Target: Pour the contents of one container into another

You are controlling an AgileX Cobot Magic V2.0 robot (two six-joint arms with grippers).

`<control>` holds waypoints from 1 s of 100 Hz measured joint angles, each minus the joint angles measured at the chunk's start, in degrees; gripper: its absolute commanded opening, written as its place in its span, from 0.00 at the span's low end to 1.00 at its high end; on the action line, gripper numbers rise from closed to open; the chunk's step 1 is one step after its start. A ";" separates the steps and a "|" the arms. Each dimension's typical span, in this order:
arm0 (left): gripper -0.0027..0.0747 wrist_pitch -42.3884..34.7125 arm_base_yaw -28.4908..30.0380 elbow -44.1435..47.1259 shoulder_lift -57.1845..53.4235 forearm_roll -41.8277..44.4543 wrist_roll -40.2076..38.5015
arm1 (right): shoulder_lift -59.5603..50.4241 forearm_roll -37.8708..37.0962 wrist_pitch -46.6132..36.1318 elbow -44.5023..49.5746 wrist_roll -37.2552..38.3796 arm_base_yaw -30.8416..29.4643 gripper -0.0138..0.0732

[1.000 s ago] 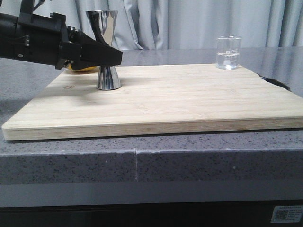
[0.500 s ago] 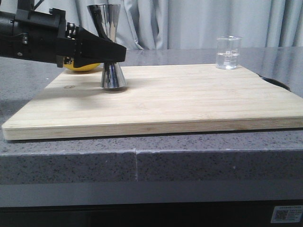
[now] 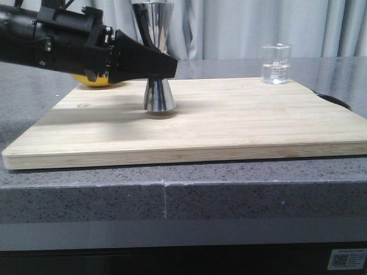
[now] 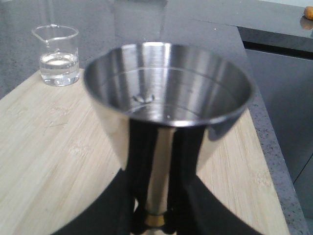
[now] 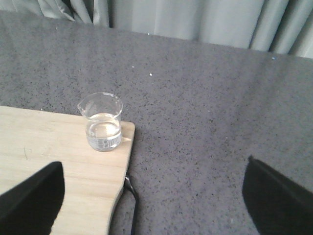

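Left gripper (image 3: 163, 67) clamped on jigger (image 3: 157, 86) at its waist, standing on cutting board (image 3: 229, 123). Right gripper (image 5: 151, 196) spread wide above beaker (image 5: 103, 122) at board's far corner. Next, probably: grasp beaker, keep level.

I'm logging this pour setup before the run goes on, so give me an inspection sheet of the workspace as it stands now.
Surface: wooden cutting board on a grey speckled countertop.
Job's things: steel jigger upright, held at its waist, base at or just above the board; glass beaker with clear liquid at the board's far right corner, untouched.
Clutter: yellow object partly hidden behind the left arm; small orange object at the left wrist view's edge.
Grippers: left gripper shut on the jigger; right gripper open, above and short of the beaker.
Cables: black ones on the left arm.
Surroundings: grey curtain behind.
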 measured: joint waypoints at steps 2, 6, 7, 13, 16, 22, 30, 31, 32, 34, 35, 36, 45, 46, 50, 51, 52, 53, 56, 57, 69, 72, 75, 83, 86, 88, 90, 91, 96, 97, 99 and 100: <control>0.01 0.00 0.00 -0.49 0.00 0.40 -0.53 | 0.00 -0.02 -1.95 1.02 0.00 0.00 0.93; 0.01 0.12 0.00 -1.27 0.00 1.16 -1.46 | 0.10 -0.05 -6.03 3.12 0.00 0.00 0.93; 0.01 0.12 0.00 -1.56 0.00 1.28 -1.59 | 0.10 -0.05 -6.71 3.49 0.00 0.00 0.93; 0.01 0.12 0.00 -2.63 0.00 2.25 -2.76 | 0.55 -0.15 -13.25 6.75 0.00 0.00 0.93; 0.01 0.12 0.00 -3.22 0.00 2.44 -3.10 | 0.95 -0.15 -16.02 8.11 0.00 0.00 0.93; 0.01 0.12 -0.08 -4.05 0.00 2.92 -3.59 | 2.38 -0.27 -21.18 10.35 0.00 0.00 0.93; 0.01 0.24 -0.08 -4.79 0.00 3.11 -3.90 | 5.18 -0.27 -24.36 11.97 0.00 0.00 0.93; 0.01 0.24 -0.08 -4.94 0.00 3.11 -3.95 | 5.80 -0.27 -24.55 11.98 0.00 0.00 0.93; 0.01 0.35 -0.13 -4.95 0.00 3.11 -3.95 | 6.12 -0.27 -24.86 11.98 0.00 0.00 0.93; 0.01 0.35 -0.13 -5.09 0.00 3.20 -4.04 | 7.11 -0.27 -25.48 11.98 0.00 0.00 0.93; 0.01 0.35 -0.23 -5.09 0.00 3.20 -4.04 | 7.45 -0.27 -25.65 11.98 0.00 0.00 0.93; 0.01 0.35 -0.23 -5.22 0.00 3.20 -4.04 | 8.14 -0.27 -26.10 11.98 0.00 0.00 0.93; 0.01 0.35 -0.46 -5.34 0.00 3.20 -4.09 | 12.59 -0.27 -29.33 11.98 0.00 0.09 0.93; 0.01 0.35 -0.46 -5.34 0.00 3.20 -4.09 | 12.91 -0.27 -29.92 11.98 0.00 0.13 0.93; 0.01 0.35 -0.46 -5.34 0.00 3.20 -4.09 | 14.72 -0.27 -31.64 11.98 0.11 0.40 0.93; 0.01 0.35 -0.46 -5.34 0.00 3.20 -4.09 | 15.00 -0.27 -31.90 11.98 0.11 0.39 0.93; 0.01 0.44 -0.46 -5.34 0.00 3.20 -4.09 | 15.54 -0.27 -32.16 11.98 0.21 0.59 0.93; 0.01 0.44 -0.46 -5.34 0.00 3.20 -4.09 | 15.80 -0.27 -32.70 11.98 0.20 0.66 0.93; 0.01 0.44 -0.46 -5.45 0.00 3.20 -4.18 | 16.78 -0.27 -33.70 11.98 0.20 0.92 0.93; 0.01 0.44 -0.46 -5.45 0.00 3.20 -4.18 | 17.23 -0.27 -34.20 11.98 0.20 1.09 0.93; 0.01 0.44 -0.53 -5.67 -0.10 3.33 -4.21 | 20.35 -0.27 -37.81 11.98 0.20 2.80 0.93; 0.01 0.44 -0.53 -5.70 -0.10 3.33 -4.21 | 20.91 -0.27 -38.82 11.98 0.20 3.21 0.93; 0.01 0.44 -0.53 -5.70 -0.10 3.33 -4.31 | 21.47 -0.27 -39.97 11.98 0.20 3.76 0.93; 0.01 0.44 -0.53 -5.70 -0.10 3.33 -4.31 | 23.17 -0.27 -43.98 11.98 0.20 4.83 0.93; 0.01 0.44 -0.53 -5.70 -0.10 3.33 -4.31 | 23.76 -0.27 -45.29 11.98 0.20 4.97 0.93; 0.01 0.44 -0.59 -5.70 -0.10 3.33 -4.41 | 24.18 -0.29 -46.15 11.98 0.20 5.13 0.93; 0.01 0.44 -0.68 -5.70 -0.10 3.33 -4.35 | 24.63 -0.29 -46.95 11.98 0.20 5.22 0.93; 0.01 0.44 -0.68 -5.70 -0.10 3.33 -4.35 | 24.78 -0.29 -47.17 11.98 0.20 5.28 0.93; 0.01 0.44 -0.68 -5.70 -0.10 3.33 -4.44 | 25.85 -0.39 -48.29 11.67 0.20 5.38 0.93; 0.01 0.44 -0.68 -5.70 -0.10 3.33 -4.44 | 26.17 -0.39 -48.45 11.56 0.20 5.38 0.93; 0.01 0.44 -0.68 -5.70 -0.10 3.33 -4.44 | 26.65 -0.39 -48.66 11.36 0.20 5.38 0.93; 0.01 0.44 -0.68 -5.70 -0.10 3.33 -4.44 | 26.82 -0.39 -48.73 11.19 0.20 5.38 0.93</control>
